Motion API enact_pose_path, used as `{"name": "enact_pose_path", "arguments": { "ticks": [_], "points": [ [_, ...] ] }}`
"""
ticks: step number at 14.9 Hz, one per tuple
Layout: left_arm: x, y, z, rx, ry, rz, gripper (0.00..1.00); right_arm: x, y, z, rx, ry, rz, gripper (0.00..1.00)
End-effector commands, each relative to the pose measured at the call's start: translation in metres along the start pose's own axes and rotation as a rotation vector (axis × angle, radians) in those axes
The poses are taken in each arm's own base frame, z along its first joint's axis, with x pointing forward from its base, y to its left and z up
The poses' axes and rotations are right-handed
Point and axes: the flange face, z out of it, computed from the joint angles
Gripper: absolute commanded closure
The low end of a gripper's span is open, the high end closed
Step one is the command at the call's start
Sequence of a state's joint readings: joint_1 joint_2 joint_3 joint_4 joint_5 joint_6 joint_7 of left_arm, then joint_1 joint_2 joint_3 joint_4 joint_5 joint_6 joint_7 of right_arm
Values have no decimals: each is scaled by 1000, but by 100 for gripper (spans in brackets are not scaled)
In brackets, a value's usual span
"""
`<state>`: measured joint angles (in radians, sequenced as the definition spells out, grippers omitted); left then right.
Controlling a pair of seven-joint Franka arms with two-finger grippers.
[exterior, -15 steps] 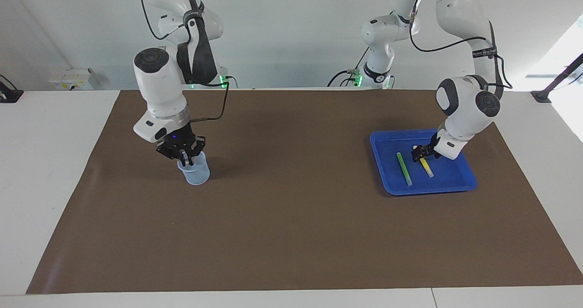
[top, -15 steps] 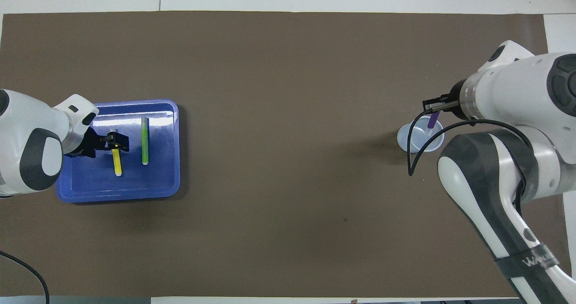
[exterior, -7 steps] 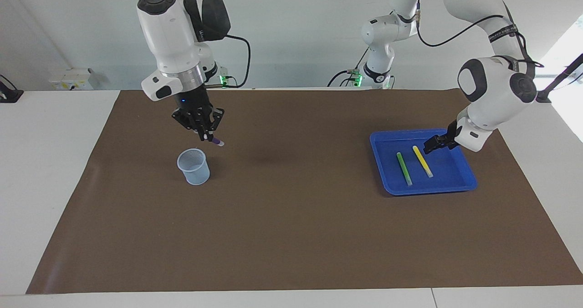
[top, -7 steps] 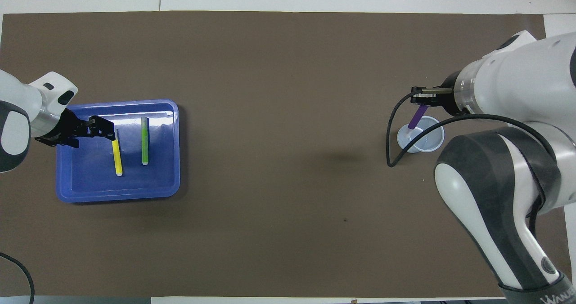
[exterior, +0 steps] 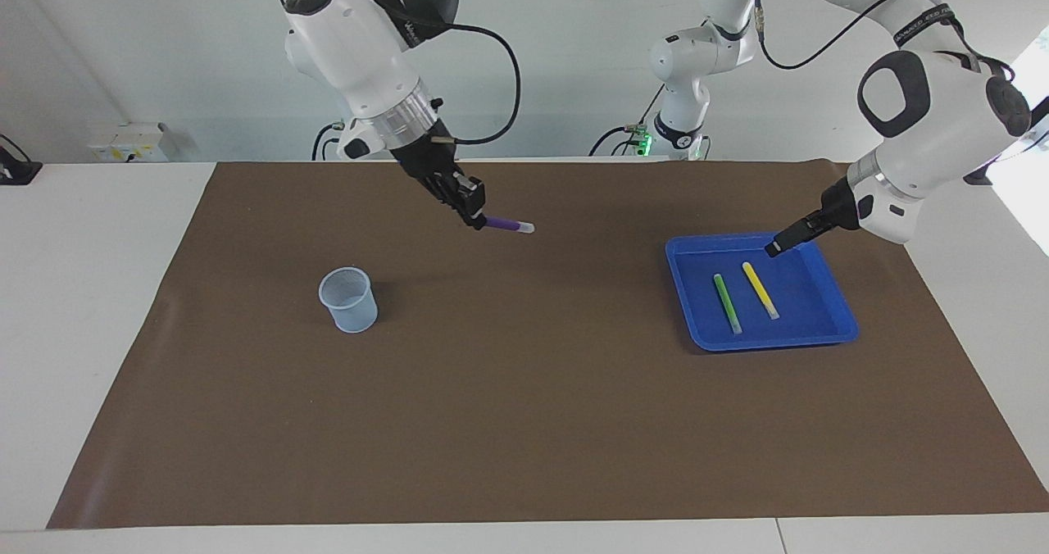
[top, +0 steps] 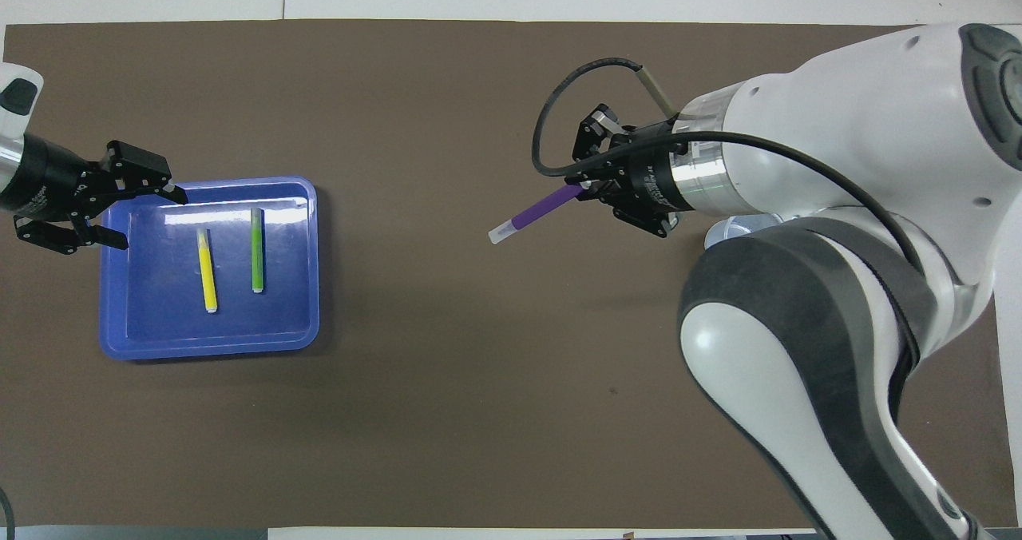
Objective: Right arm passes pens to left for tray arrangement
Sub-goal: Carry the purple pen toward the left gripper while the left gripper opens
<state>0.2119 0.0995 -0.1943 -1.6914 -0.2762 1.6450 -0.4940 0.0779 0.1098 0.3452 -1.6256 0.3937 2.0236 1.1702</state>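
Note:
My right gripper point(exterior: 474, 214) point(top: 585, 191) hangs in the air over the brown mat, shut on the purple pen point(exterior: 508, 225) point(top: 533, 213), whose pale end points toward the left arm's end of the table. The green pen point(exterior: 726, 302) point(top: 257, 248) and the yellow pen point(exterior: 760, 289) point(top: 207, 270) lie side by side in the blue tray point(exterior: 836, 318) point(top: 144, 332). My left gripper point(exterior: 774, 248) point(top: 148, 219) is open and raised over the tray's top-left corner in the overhead view.
A small translucent pale-blue cup point(exterior: 349, 298) stands on the brown mat point(exterior: 524, 423) toward the right arm's end; in the overhead view only its rim point(top: 750, 222) peeks out under the right arm. White table surface borders the mat.
The right gripper lifted the purple pen out of the cup and carried it toward the table's middle, tilting it level. The left gripper rose off the tray.

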Motion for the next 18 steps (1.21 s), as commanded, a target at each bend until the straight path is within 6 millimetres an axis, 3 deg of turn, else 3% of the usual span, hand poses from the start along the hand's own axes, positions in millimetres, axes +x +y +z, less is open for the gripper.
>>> {"name": "enact_pose_path", "arguments": {
  "ticks": [1,5,9,11,15,18],
  "points": [
    [-46,22,-32,-60,0,-231,0,-24,-25,7,73,-102,174,100],
    [-99,63,-48,-99,10,-552,0,-62,-39,28,101,-155,327,100],
    [-132,100,-48,-127,5,-883,0,-90,-43,43,89,-195,390,100],
    [-155,129,-45,-170,20,-965,0,-100,-45,44,85,-207,403,100],
    [-207,154,-43,-171,81,-1042,0,-110,-53,38,91,-232,425,100],
    [-213,162,-40,-222,115,-1101,0,-115,-54,39,92,-233,419,100]
  ]
}}
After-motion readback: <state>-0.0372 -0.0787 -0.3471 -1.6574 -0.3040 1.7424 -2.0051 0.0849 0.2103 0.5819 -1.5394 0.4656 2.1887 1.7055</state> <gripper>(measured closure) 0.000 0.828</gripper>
